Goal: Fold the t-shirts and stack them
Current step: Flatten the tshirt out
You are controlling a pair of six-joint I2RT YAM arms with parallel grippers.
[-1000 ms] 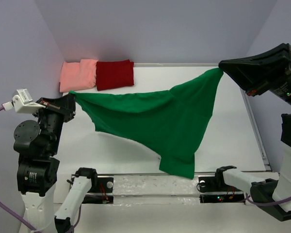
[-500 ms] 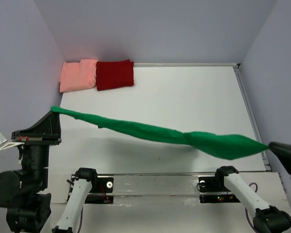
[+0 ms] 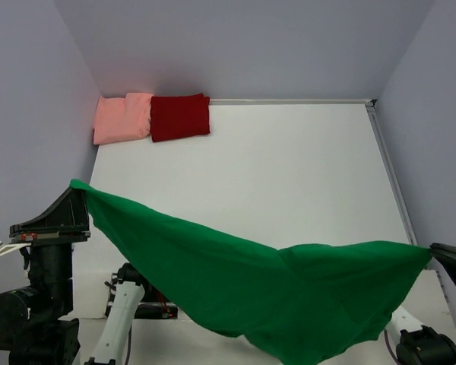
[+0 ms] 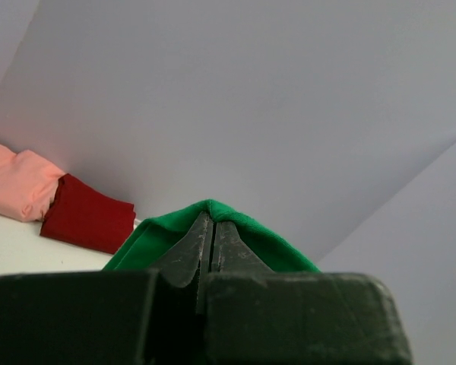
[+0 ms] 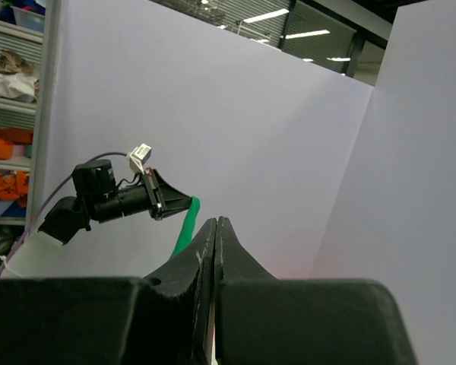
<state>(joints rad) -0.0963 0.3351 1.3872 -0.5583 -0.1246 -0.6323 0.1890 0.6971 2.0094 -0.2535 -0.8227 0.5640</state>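
Observation:
The bright green t-shirt (image 3: 251,293) hangs spread in the air over the table's near edge, stretched between my two grippers. My left gripper (image 3: 81,193) is shut on its left corner, and in the left wrist view green cloth (image 4: 175,236) wraps over the closed fingertips of the left gripper (image 4: 211,218). My right gripper (image 3: 433,255) is shut on the right corner. In the right wrist view the right gripper (image 5: 215,223) is closed, with a green strip (image 5: 184,228) behind it. The salmon-pink t-shirt (image 3: 123,118) and the dark red t-shirt (image 3: 180,116) lie folded side by side at the back left.
The white table (image 3: 289,175) lies between plain walls at the left, back and right, with a thin rail (image 3: 387,179) along its right edge. The hanging shirt hides most of the right arm base and part of the left one at the near edge. The left arm (image 3: 42,251) stands at the lower left.
Both grippers pulled back toward the near edge, still holding the green shirt. It went from hanging over the table, to a taut band, to a wide sheet covering most of the right arm base and part of the left one.

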